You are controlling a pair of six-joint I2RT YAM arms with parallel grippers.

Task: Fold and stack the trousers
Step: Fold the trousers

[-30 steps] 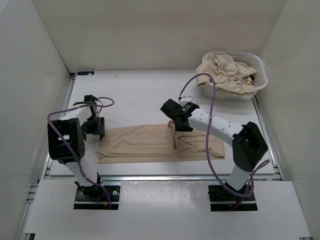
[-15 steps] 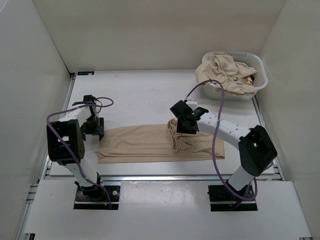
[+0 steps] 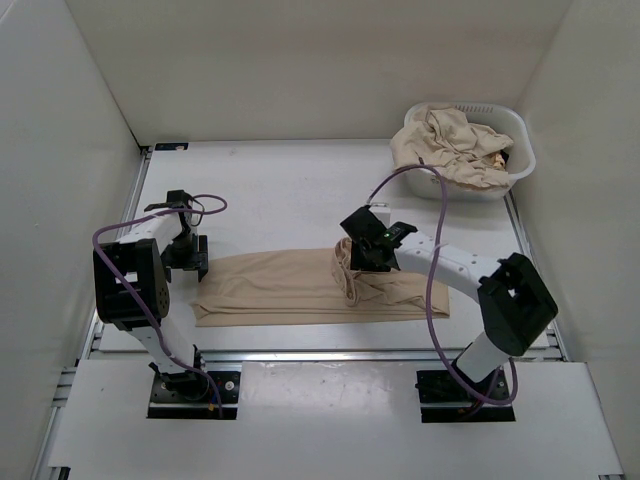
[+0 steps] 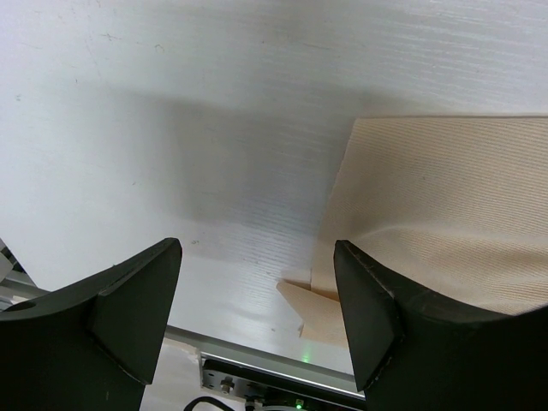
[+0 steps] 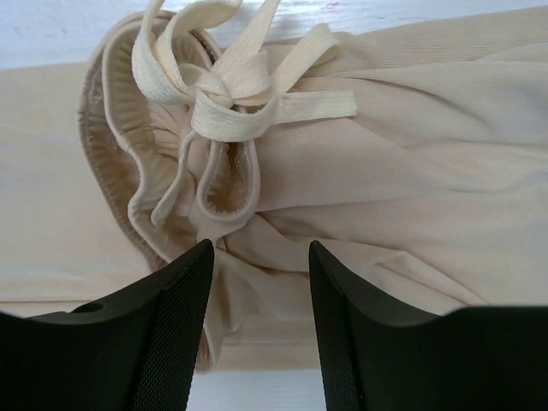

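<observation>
Right arm has shifted since a second ago: elbow swung outward, wrist dropped a little nearer and to the right over the trousers (image 3: 280, 285), fingers spread wider. Left arm unchanged.

- Trousers: one beige pair lies flat and long across the near part of the table (image 3: 270, 190), folded lengthwise. The waist end is doubled over onto the right half, bunched, with the cream drawstring (image 5: 231, 94) knotted and its loops splayed on top.
- Right gripper (image 3: 362, 255): directly above that bunched waist section of the trousers. Wrist view shows both fingers apart, creased fabric lying in the gap below them, nothing pinched. Drawstring knot sits just beyond the fingertips.
- Left gripper (image 4: 257, 253): at the left end of the trousers, over its far corner. Fingers spread wide, nothing between them but bare table and the cloth edge. A small folded corner of fabric pokes out at the near left edge.
- White laundry basket (image 3: 521, 140): well beyond the right end of the trousers, at the far right corner, heaped with more beige trousers (image 3: 450, 145) spilling over its left rim.
</observation>
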